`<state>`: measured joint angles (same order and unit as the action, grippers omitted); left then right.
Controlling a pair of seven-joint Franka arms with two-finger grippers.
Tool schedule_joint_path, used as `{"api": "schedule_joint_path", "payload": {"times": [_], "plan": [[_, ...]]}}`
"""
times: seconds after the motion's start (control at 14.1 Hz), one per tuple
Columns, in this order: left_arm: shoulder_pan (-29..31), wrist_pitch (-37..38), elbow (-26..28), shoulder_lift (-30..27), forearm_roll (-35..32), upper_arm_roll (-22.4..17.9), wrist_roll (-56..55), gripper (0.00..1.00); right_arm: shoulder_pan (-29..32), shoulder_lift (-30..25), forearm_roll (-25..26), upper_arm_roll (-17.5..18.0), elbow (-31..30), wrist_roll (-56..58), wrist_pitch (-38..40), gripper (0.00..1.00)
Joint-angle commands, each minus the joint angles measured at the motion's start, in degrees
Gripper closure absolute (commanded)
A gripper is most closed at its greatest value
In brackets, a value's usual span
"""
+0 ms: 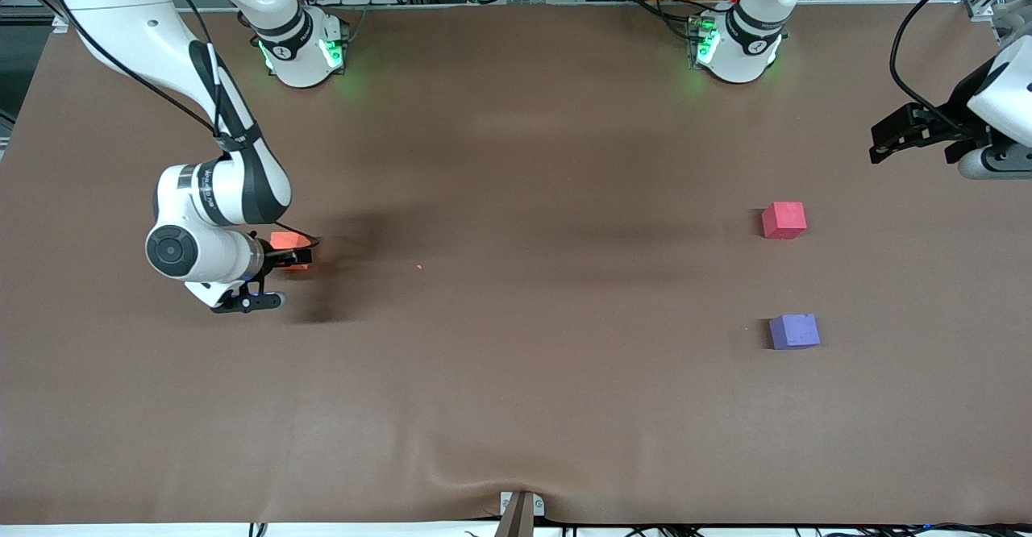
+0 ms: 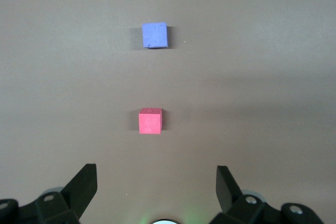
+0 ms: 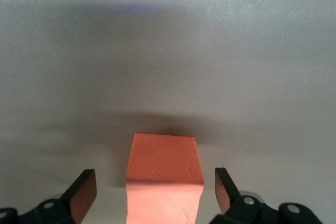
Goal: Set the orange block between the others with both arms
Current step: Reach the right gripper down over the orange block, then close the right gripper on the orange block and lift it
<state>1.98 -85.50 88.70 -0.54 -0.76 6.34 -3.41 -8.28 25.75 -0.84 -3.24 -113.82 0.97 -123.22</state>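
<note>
Saw the right arm (image 1: 218,190) come down from its base at the top of the front view and fold at the elbow, with the wrist turned low over the table (image 1: 516,408) at mid-height of the frame, toward the right arm's end. Found the right gripper (image 1: 292,263) down at the orange block (image 1: 284,241), jaws spread wide. Noted in the right wrist view one finger (image 3: 84,195) on each side of the block, with a gap on both sides and no pad touching it. Saw the block resting flat on the table, gripped by nothing.

Found the left arm (image 1: 1004,93) waiting at the frame edge at its own end of the table, in the upper half of the front view. Saw the left gripper (image 1: 880,143) held up over the table, jaws wide apart and holding nothing.

Noted the pinkish-red cube (image 1: 784,220) and the purple cube (image 1: 794,331) on the table toward the left arm's end, well apart from the orange block. Saw the purple one lower in the frame, nearer the front camera, with a stretch of table between the two.
</note>
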Motion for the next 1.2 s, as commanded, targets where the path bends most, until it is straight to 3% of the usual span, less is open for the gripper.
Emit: {"api": "schedule_joint_path", "payload": {"times": [0.0,0.35,0.42,0.57,0.64,0.71,0.99,1.13], "plan": [[0.6,-0.1,-0.6,-0.2,-0.4,0.2,0.3,0.00,0.5,-1.4,-0.6,-0.3,-3.0,2.1,0.3,0.00],[0.4,-0.1,-0.5,-0.1,-0.4,0.3,-0.3,0.00,1.2,-1.2,-0.7,-0.2,-4.9,2.1,0.1,0.00],[0.4,0.0,-0.5,-0.2,-0.4,0.3,-0.3,0.00,1.2,-1.1,-0.7,-0.2,-4.9,2.1,0.1,0.12],[0.6,0.0,-0.5,-0.2,-0.4,0.3,-0.2,0.00,1.1,-1.1,-1.2,-0.1,-5.0,2.0,0.2,0.71],[0.6,0.0,-0.4,-0.2,-0.4,0.3,-0.3,0.00,1.1,-1.1,-2.2,-0.1,-5.0,2.0,0.3,0.91],[0.6,0.0,-0.5,-0.2,-0.4,0.2,-0.3,0.00,1.1,-1.2,-3.3,-0.1,-5.0,2.0,0.5,1.00],[0.7,0.2,-0.5,-0.7,-0.5,0.2,-0.3,0.00,0.5,-1.9,-5.9,-0.1,2.8,1.9,11.1,1.00],[0.7,0.2,-0.5,-0.5,-0.5,0.2,-0.3,0.00,-1.7,-1.8,-6.4,0.2,6.3,1.3,12.7,1.00]]}}
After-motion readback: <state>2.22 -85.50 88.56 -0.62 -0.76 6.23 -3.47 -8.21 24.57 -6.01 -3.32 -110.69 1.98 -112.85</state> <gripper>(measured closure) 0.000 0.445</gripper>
